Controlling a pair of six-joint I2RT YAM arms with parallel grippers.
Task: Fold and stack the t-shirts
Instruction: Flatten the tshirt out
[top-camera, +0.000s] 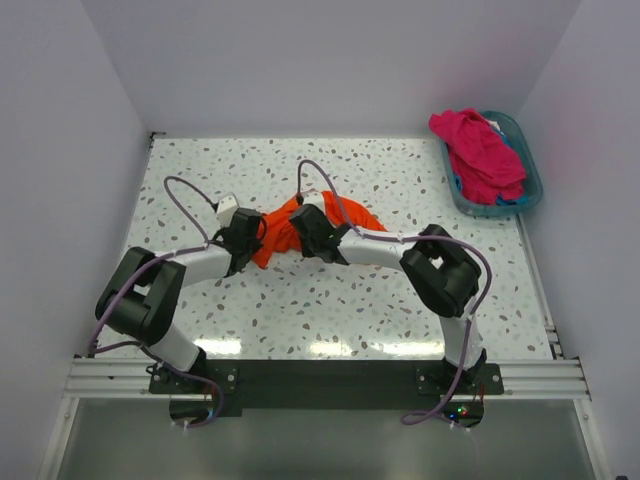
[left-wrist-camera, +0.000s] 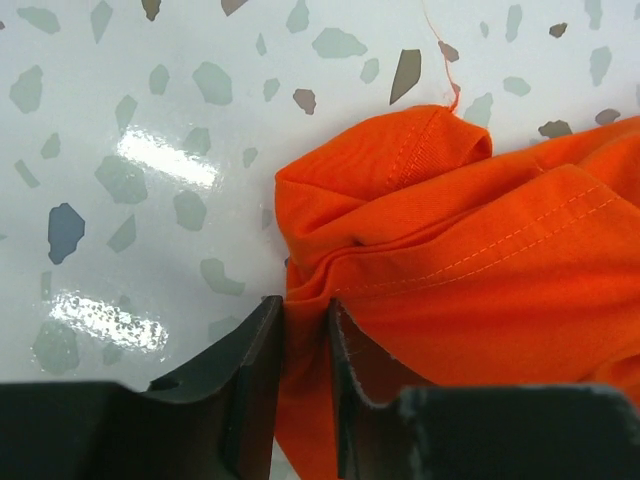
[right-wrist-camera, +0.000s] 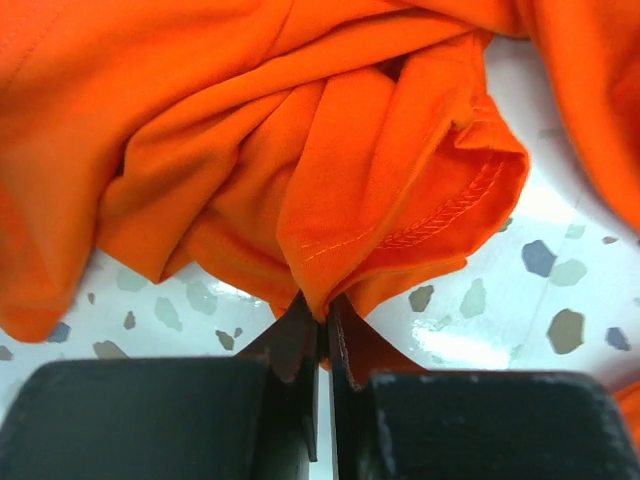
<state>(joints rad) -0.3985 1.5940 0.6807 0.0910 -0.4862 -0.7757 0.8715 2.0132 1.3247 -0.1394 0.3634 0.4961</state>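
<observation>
- The orange t-shirt (top-camera: 275, 240) sat crumpled in a heap around the middle of the desk (top-camera: 400, 300), a bit left of centre, not folded at all.
- The left tool (left-wrist-camera: 305, 312) was down at the shirt's left edge. Its fingers were pulled in narrow with a strip of orange cloth pinched between them. A stitched hem corner lay just past the tips, resting on bare desk.
- The right tool (right-wrist-camera: 322, 305) was on the other side of the heap, jaws nearly touching, clamped on a pointed fold of the same shirt. A stitched hem curled round just to the right of the fingertips, and the rest of the cloth bunched up beyond that.
- From above, the two tools were pretty close to each other, with the bunched shirt between them and spreading out past them.
- The magenta t-shirt (top-camera: 482, 155) was piled in the teal basket (top-camera: 533, 180) at the far right corner of the desk, spilling over the rim. A bit of blue fabric (top-camera: 512, 200) peeked out under it. All of that was well apart from both tools.
- Room-wise, there was lots of bare speckled desk in front of the shirt toward the near edge. There was more behind it up to the back, plus a wide stretch on the right between shirt and basket.
- White walls (top-camera: 300, 60) closed in the left, back and right edges.
</observation>
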